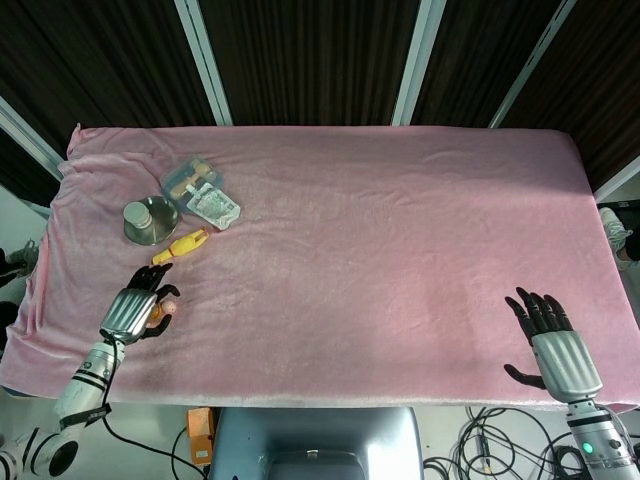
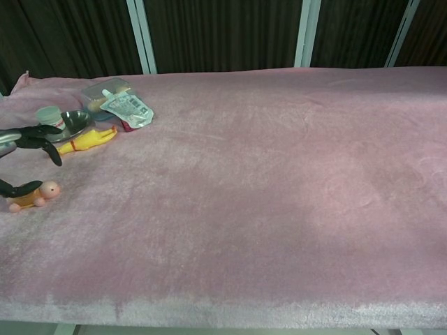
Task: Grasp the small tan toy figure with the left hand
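The small tan toy figure with a pink round head (image 2: 31, 195) is lying on its side on the pink plush-covered tabletop (image 1: 380, 230), near the front left edge, a little in front of the yellow rubber chicken toy (image 1: 181, 245). The left robot hand (image 1: 133, 308) is hovering directly over it in the head view, covering most of its body so that only the pink head is peeking out at the side; in the chest view its dark fingers (image 2: 36, 135) are arching above the figure while the thumb is reaching in low beside it, so the robot hand is spread around the toy but not visibly clamping it, and whether any finger is touching it cannot be told. The figure is looking light and probably soft or rubbery, with a smooth rounded surface that is likely to roll or squirt out of a loose pinch on the yielding cloth; taking it across the thicker tan body, thumb against fingers, seems safer than pinching the head. The right robot hand (image 1: 556, 345) is resting with fingers apart at the front right, holding nothing.
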